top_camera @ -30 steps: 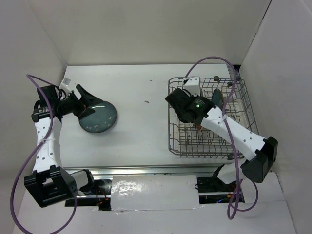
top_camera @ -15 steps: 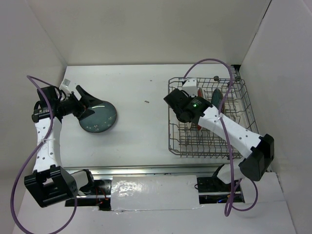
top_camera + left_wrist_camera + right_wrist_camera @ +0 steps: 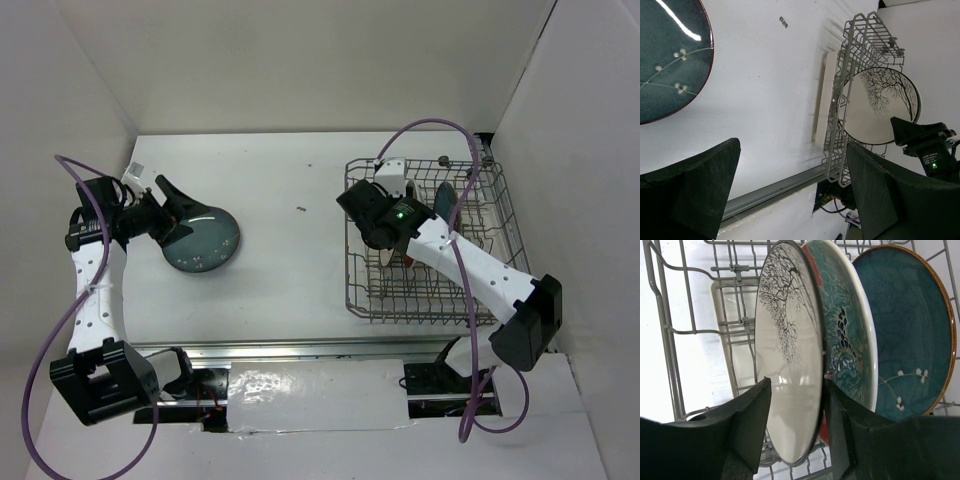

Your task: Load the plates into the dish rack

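Our white-and-black arms
We wear white shells on our left arm [image 3: 92, 285] and right arm [image 3: 485, 272], black joints and bases, looping purple cables [image 3: 440, 122], a green light [image 3: 398, 212], matte black fingers [image 3: 747, 425].

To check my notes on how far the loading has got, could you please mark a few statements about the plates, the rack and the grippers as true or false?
1. A teal plate lies flat on the table, outside the rack. True.
2. The rack holds no plates. False: three stand in it, a white plate, a flowered plate and a second teal plate.
3. The right gripper has a finger on each side of the white plate. True.
4. The left gripper is shut on the teal plate. False: it is open, with nothing between its fingers.
5. The flowered plate stands at one end of the row. False: it stands between the white plate and the second teal plate.
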Tool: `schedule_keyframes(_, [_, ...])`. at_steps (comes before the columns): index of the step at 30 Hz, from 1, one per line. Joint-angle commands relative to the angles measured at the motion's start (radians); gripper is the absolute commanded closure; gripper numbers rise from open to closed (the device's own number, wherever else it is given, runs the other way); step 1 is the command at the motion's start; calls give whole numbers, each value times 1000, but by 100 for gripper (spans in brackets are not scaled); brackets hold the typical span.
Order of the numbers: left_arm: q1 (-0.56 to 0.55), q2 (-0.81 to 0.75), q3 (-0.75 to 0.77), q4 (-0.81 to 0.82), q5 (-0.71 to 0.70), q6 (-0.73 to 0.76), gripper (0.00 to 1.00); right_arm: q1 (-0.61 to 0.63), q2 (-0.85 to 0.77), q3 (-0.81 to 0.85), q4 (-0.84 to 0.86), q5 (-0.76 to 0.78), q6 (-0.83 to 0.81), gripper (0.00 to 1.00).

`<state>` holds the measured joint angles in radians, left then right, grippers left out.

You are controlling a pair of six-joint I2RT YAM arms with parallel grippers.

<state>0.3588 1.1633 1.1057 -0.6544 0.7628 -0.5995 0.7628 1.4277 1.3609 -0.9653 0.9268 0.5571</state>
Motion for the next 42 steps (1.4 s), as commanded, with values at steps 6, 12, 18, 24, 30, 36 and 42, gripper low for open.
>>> schedule_keyframes(6, [8,-2,-6,12,7,30,1,3,-4,30,46,18,3,37])
schedule_keyframes(12, [5,-1,-9,12,7,32,1,23,-24,58,17,41,7,22])
schedule_keyframes(18, [5,4,-23,21,6,32,1,46,-33,101,-4,78,1,13])
schedule_keyframes(24, [5,25,-33,19,-10,43,1,76,-36,162,-26,102,-9,11])
schedule_keyframes(30, [8,77,-132,67,-158,-6,1,141,-39,319,-4,75,-95,8])
schedule_keyframes(36, [38,208,-55,-8,-396,-48,1,130,-70,408,99,-190,-187,1])
schedule_keyframes(42, [89,337,6,-62,-537,-78,3,52,-35,461,99,-387,-206,0])
